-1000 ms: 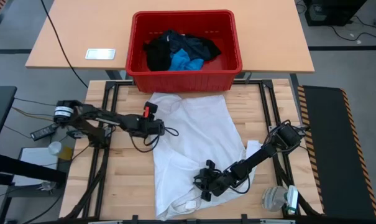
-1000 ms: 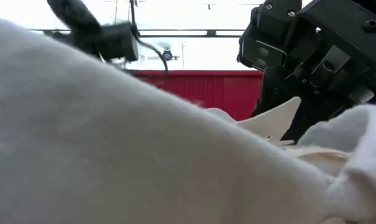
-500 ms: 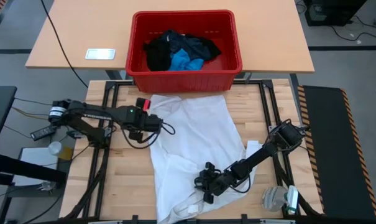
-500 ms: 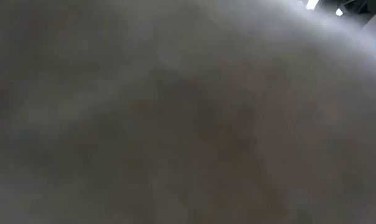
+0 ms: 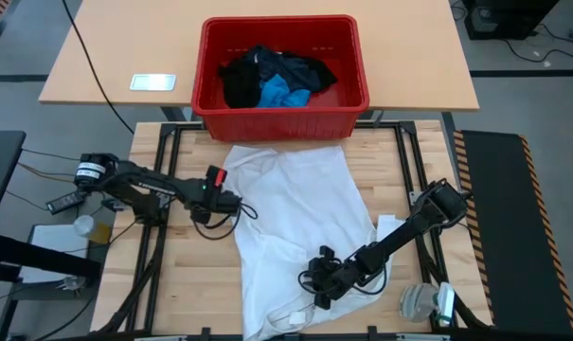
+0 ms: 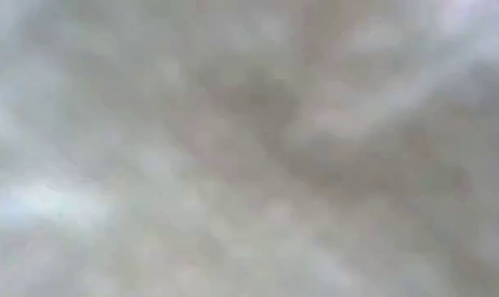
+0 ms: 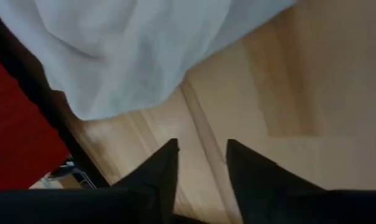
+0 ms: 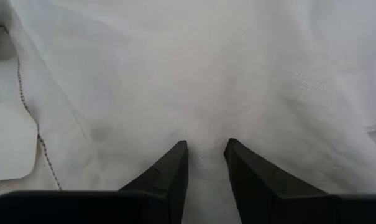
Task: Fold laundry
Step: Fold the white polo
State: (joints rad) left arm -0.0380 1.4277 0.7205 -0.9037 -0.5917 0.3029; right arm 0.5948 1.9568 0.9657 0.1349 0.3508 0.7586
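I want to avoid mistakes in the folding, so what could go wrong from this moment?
1. The left gripper is open over bare table, beside the white shirt; the fold may slip back.
2. The right gripper pinches the shirt; pulling could bunch it.
3. Cloth covers the low camera.

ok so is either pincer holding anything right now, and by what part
The left pincer is open over bare table, holding nothing. The right pincer pinches a fold of the white shirt in its lower middle.
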